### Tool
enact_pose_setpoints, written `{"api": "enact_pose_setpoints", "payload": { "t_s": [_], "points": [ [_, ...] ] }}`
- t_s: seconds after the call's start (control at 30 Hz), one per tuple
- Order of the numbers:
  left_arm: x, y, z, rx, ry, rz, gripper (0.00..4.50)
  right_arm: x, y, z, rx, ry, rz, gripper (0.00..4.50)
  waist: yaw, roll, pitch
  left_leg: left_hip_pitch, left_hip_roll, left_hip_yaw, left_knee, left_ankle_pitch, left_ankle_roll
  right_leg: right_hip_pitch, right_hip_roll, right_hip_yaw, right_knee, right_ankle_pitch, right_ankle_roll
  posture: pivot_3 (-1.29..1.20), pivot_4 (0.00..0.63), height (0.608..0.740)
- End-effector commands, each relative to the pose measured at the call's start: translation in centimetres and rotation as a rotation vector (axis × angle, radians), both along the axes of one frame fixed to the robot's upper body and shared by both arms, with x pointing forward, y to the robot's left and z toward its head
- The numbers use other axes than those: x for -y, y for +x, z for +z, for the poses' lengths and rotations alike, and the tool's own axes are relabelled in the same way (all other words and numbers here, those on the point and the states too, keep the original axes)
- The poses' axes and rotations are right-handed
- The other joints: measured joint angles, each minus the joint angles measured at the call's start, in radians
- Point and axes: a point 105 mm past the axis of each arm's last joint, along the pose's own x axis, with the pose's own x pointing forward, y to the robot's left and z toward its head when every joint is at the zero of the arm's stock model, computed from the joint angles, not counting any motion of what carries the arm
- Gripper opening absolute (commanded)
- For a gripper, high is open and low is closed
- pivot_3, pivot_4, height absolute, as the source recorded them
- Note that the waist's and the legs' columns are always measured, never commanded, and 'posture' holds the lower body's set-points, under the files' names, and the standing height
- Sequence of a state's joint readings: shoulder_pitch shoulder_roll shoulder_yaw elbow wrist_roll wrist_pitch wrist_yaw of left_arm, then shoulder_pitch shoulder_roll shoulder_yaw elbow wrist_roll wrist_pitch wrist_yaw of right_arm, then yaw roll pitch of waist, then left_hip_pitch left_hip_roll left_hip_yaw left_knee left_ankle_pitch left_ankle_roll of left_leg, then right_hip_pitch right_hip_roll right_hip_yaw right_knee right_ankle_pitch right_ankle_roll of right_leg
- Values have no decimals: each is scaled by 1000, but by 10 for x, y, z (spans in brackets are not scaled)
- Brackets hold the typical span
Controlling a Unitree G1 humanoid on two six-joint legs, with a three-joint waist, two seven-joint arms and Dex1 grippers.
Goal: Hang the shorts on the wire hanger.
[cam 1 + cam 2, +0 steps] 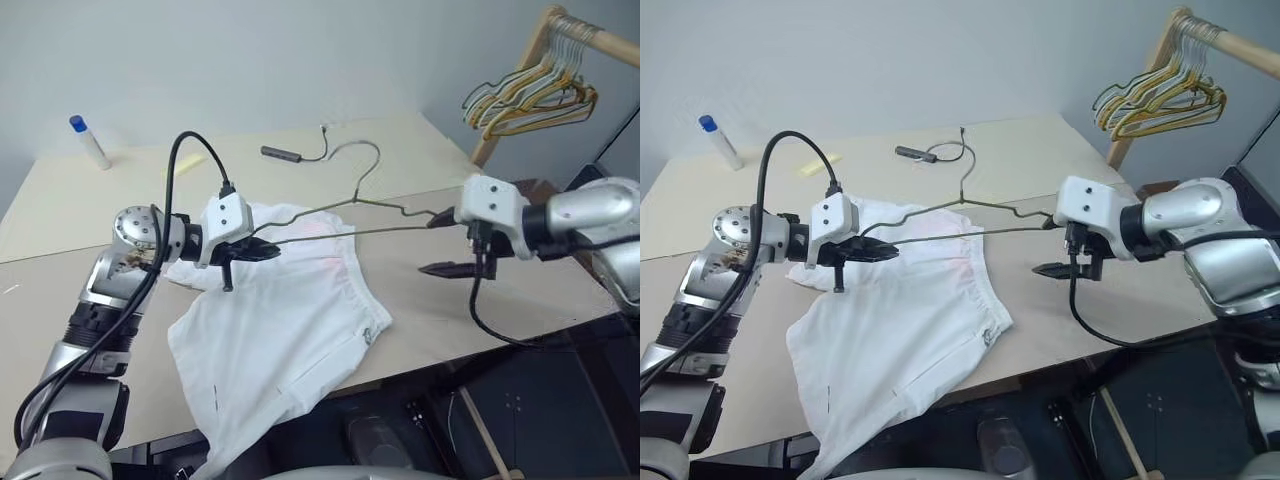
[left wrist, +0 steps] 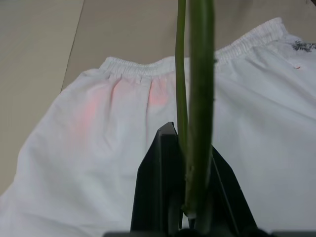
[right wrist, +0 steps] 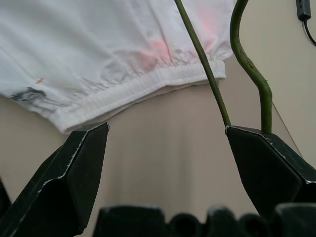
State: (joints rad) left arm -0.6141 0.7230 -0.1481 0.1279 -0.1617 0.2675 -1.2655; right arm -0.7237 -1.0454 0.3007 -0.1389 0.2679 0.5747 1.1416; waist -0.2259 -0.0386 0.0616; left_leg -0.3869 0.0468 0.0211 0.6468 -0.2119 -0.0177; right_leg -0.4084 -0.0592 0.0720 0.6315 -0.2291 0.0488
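Both arms were silver-grey metal with black jointed bands. Each wrist carried a white boxy camera housing with dark screws, fed by a looping black cable. The left gripper (image 1: 262, 250) and right gripper (image 1: 452, 243) had black, tapered fingers.

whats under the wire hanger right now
The shorts lie flat on the table below the wire hanger, which the left gripper holds. The tabletop beneath the cloth is covered.

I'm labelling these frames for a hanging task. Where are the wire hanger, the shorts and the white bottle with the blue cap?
wire hanger (image 1: 372, 150), left eye view, on its curved hook.
shorts (image 1: 280, 320), left eye view, mid-cloth.
white bottle (image 1: 93, 146), left eye view, on its body, lying on the table.
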Motion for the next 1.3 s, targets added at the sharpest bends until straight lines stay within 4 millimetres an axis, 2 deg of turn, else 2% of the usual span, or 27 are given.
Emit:
{"api": "enact_pose_setpoints", "payload": {
  "t_s": [0.03, 0.2, 0.3, 0.37, 0.47, 0.57, 0.8, 0.97, 1.07, 1.3],
  "points": [
    [1, -4, 14, 42, -15, -21, 0, -1, 9, 9, 32, -13, -29, 4467, 15, 0, 0, -2, 0, 0, 0, 0, 0, -2, 0, 0, 0, 0, 0, -115, 0, 740],
    [-3, -3, 15, 41, -19, 7, 0, 3, -6, 19, -15, -8, 14, 4467, 50, 1, 0, -14, -1, 0, 2, 0, 0, -15, 0, 0, 3, 3, -5, -101, 0, 740],
    [-10, 4, 11, 24, -25, 69, 0, 12, -24, 28, -75, 10, 76, 4467, 71, 1, 0, -15, -1, 0, 2, 0, 0, -15, 0, -1, 3, 3, -5, -100, 0, 740],
    [-13, 6, 9, 7, -24, 97, 0, 18, -28, 33, -88, 19, 83, 4467, 79, 1, 0, -14, -1, 0, 3, 0, 0, -14, -1, -1, 2, 3, -4, -103, 0, 740],
    [-15, 4, 7, 0, -16, 93, 0, 26, -21, 40, -50, 13, 44, 4467, 78, 1, 0, -14, 0, 0, 5, 0, 0, -13, 0, -1, 3, 0, 0, -109, 0, 740],
    [-15, 4, 10, 7, -14, 85, 0, 26, -15, 37, -28, -11, 28, 4467, 74, 1, 0, -13, 0, 1, 7, 0, 0, -14, 0, -1, 7, 0, 0, -109, 0, 740],
    [-5, 1, 15, 9, -28, 32, 0, 11, 13, 20, 37, -72, 22, 4467, 62, 2, -1, -12, 1, 1, 12, 0, 0, -14, 1, 0, 13, 0, -1, -106, 0, 740],
    [-2, -2, 14, 1, -20, 4, 0, -4, 31, 19, 56, -65, 29, 4467, 59, 2, -1, -13, 0, 1, 12, 0, 0, -14, 1, 0, 14, 0, -1, -100, 0, 740],
    [0, -3, 14, 0, -18, -6, 0, -10, 35, 18, 57, -66, 45, 4467, 60, 2, -1, -14, 0, 0, 12, 0, 0, -14, 1, 0, 14, 1, -3, -94, 0, 740],
    [2, -2, 12, -1, -13, -14, 0, -33, 27, 4, 14, -98, 143, 4467, 64, 2, -1, -13, 0, 0, 13, 0, 0, -14, 1, -1, 14, 0, -2, -95, 0, 740]
  ]
}}
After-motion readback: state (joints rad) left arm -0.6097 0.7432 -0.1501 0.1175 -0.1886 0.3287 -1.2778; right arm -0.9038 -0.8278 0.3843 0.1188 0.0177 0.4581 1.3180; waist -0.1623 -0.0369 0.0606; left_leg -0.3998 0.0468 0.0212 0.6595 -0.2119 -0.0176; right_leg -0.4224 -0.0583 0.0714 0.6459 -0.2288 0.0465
